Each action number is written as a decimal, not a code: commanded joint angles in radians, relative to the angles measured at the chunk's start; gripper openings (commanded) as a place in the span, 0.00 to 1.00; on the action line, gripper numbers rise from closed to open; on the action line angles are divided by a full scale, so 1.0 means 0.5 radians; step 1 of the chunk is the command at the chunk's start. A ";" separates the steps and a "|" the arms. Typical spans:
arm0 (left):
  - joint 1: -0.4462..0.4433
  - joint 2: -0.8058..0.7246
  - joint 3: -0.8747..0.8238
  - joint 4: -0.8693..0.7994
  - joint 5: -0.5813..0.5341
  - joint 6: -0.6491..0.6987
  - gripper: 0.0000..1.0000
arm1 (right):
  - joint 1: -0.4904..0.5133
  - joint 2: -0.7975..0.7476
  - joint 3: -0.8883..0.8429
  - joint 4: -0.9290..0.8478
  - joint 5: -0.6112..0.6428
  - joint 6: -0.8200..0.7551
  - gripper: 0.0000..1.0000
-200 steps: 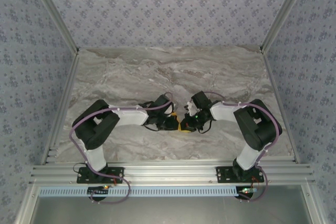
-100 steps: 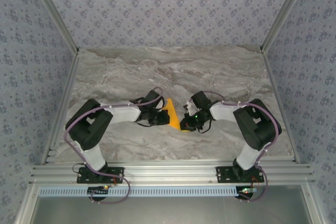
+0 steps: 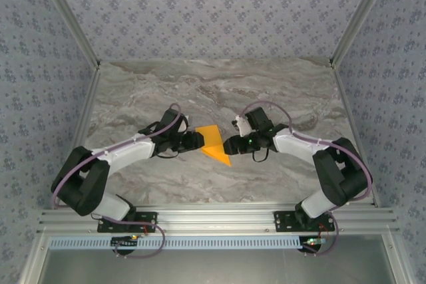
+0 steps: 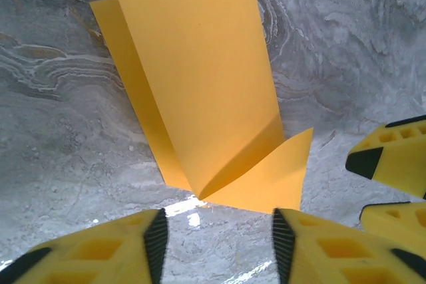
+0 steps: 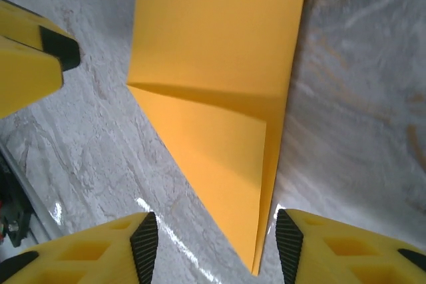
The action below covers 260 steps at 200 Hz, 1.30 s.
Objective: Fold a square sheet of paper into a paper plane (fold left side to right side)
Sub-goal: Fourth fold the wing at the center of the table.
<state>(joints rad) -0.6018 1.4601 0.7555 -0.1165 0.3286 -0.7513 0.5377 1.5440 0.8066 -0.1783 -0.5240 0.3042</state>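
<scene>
folded paper (image 3: 213,142) between left gripper (image 3: 199,141), right gripper (image 3: 228,145), jaws apart

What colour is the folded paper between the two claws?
The paper is plain bright orange with no marks. It shows best in the left wrist view.

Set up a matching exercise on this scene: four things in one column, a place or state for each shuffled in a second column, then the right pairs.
Things
1. bright-orange creased paper sheet
2. yellow-fingered left gripper
3. yellow-fingered right gripper
4. grey veined marble-look table top

Places and states
A. jaws apart and empty, at the sheet's right side in the top view
B. carries the sheet
C. lies loose between the two grippers
D. jaws apart and empty, at the sheet's left side in the top view

Pairs: 1-C, 2-D, 3-A, 4-B
</scene>
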 commanded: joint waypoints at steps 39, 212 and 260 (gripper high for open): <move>0.007 0.257 0.016 0.276 0.240 -0.186 0.54 | -0.017 0.187 0.143 0.127 0.017 -0.186 0.53; 0.005 0.321 0.220 0.402 0.371 -0.384 0.45 | 0.706 -0.294 -0.426 0.658 1.119 -0.564 0.62; 0.007 0.338 0.278 0.383 0.387 -0.398 0.45 | 0.733 -0.145 -0.370 0.719 1.196 -0.591 0.59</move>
<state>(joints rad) -0.6003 1.6253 0.8509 0.0650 0.4957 -0.9379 0.8940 1.4403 0.5919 0.1379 0.0196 0.0360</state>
